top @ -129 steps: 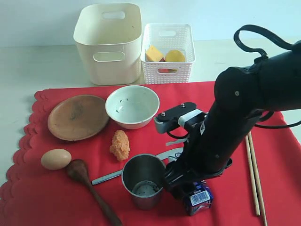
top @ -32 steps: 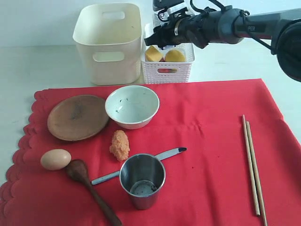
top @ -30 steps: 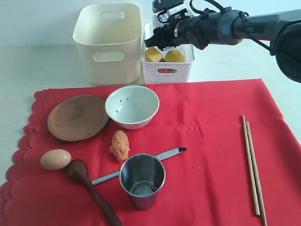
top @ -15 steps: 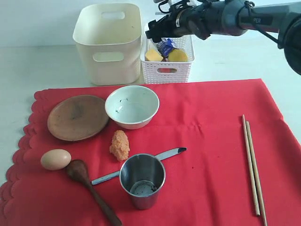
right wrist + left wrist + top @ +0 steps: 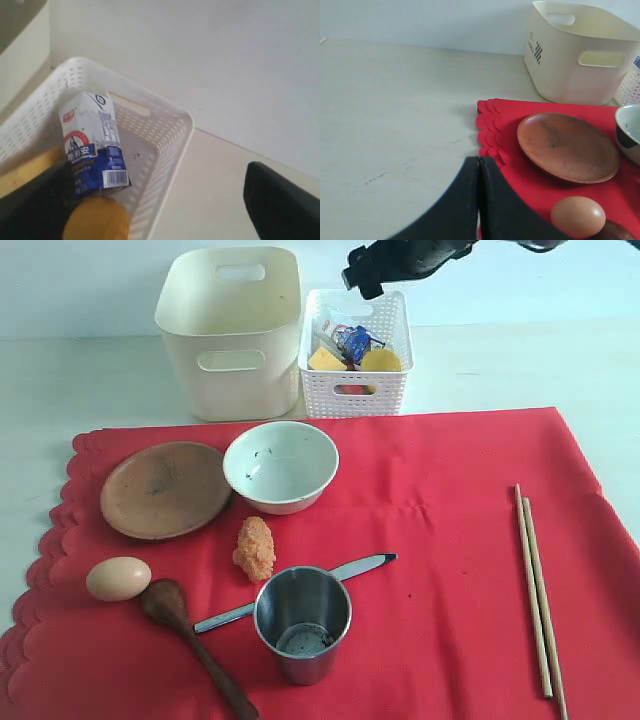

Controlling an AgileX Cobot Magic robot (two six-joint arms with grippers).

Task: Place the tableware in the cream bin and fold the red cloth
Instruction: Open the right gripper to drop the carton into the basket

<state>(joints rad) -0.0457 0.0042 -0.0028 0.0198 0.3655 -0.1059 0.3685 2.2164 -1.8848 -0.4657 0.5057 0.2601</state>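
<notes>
Starting with the jaws: the right gripper (image 5: 368, 278) is seen spread wide above the white basket (image 5: 355, 390), with nothing held between its fingers (image 5: 280, 200). The milk carton (image 5: 92, 150) is left lying free in the basket, tilted beside the yellow food. The left gripper (image 5: 479, 167) is shut tip to tip, with nothing pinched, and is held low near the scalloped edge of the red cloth (image 5: 450, 500).

The left gripper is shown only by its own wrist camera, along with a dark printed mark on the side wall of the cream bin (image 5: 230, 390). The carton's label and barcode are made out only from the right wrist. The full spread is given by the exterior view alone.

With the cloth read as a clock face there, the bin and basket are set side by side beyond the 12 o'clock edge. The plate (image 5: 165, 488) is found at 10 o'clock, with the bowl (image 5: 281, 465) just beside it. The egg (image 5: 118, 578) and spoon (image 5: 190, 640) are placed near 8 o'clock. The cup (image 5: 300, 670) is stood at 6 o'clock, against the knife (image 5: 350, 567), with an orange lump of food (image 5: 255, 548) at its 11 o'clock. The chopsticks (image 5: 535, 590) are laid parallel near the 4 o'clock edge. Bare red cloth is left wide open between knife and chopsticks.
</notes>
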